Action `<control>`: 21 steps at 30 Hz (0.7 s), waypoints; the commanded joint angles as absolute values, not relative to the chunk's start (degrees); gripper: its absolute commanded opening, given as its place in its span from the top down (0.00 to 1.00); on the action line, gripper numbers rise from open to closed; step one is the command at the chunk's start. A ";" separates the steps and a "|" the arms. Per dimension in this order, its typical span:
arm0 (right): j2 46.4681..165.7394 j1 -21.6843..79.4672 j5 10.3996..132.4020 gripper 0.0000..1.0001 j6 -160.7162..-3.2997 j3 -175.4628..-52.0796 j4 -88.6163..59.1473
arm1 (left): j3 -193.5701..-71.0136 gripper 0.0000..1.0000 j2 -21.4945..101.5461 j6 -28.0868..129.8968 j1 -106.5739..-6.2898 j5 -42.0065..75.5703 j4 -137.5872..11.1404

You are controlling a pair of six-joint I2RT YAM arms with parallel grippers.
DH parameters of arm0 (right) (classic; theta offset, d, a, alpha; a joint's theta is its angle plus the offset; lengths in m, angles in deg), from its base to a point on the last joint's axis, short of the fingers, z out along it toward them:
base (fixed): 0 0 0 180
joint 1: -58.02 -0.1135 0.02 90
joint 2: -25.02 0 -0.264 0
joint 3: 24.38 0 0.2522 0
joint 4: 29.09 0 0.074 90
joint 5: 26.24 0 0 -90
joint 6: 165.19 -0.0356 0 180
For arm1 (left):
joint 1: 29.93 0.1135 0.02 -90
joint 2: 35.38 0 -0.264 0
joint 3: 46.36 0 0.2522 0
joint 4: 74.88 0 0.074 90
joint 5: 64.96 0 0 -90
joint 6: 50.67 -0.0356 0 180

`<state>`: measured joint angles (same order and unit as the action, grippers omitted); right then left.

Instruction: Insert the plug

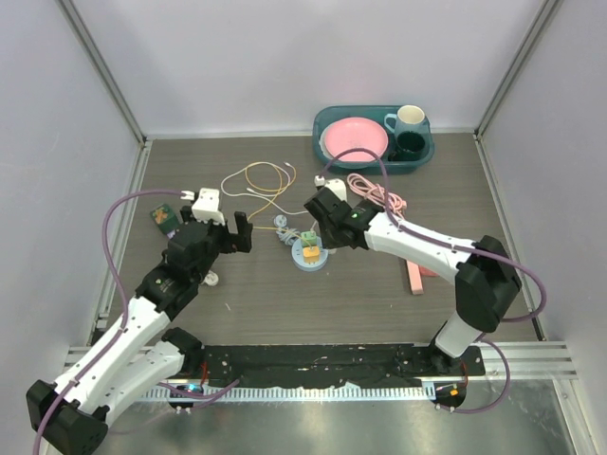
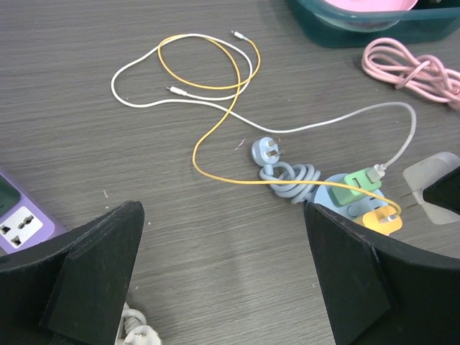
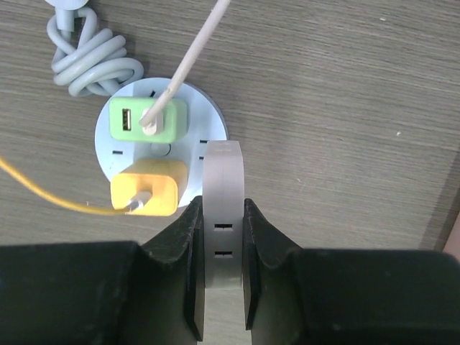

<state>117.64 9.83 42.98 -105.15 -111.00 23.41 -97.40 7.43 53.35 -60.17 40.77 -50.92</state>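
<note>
My right gripper (image 3: 222, 215) is shut on the plug (image 3: 223, 187), a flat grey block with two slots on its top face. The plug's front end overlaps the right rim of the round pale-blue socket hub (image 3: 205, 108); I cannot tell whether it touches. A green charger (image 3: 147, 120) with a white cable and a yellow charger (image 3: 146, 188) with a yellow cable sit in the hub. My left gripper (image 2: 226, 280) hangs open over bare table, left of the hub (image 2: 332, 195), holding nothing. From above, the right gripper (image 1: 322, 227) is at the back right edge of the hub (image 1: 310, 254).
The hub's grey cord lies knotted with its three-pin plug (image 2: 267, 151) beside it. A purple power strip (image 2: 18, 215) lies at the left, a white plug (image 2: 136, 334) under my left finger. A pink cable (image 1: 375, 194), a teal tray (image 1: 322, 152) with dishes and a pink bar (image 1: 414, 277) lie to the right.
</note>
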 commanded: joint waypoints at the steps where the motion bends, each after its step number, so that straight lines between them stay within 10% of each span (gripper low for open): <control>1: 119.94 9.06 39.42 0.99 -106.57 -112.32 18.95 | -96.33 0.01 7.51 51.10 -59.90 42.53 -51.54; 21: 125.74 8.54 38.71 0.99 -105.52 -114.34 17.19 | -96.60 0.01 8.48 51.37 -59.99 40.69 -52.77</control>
<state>125.38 8.94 40.71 -105.45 -111.85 18.93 -96.55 8.28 52.28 -60.17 41.03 -50.95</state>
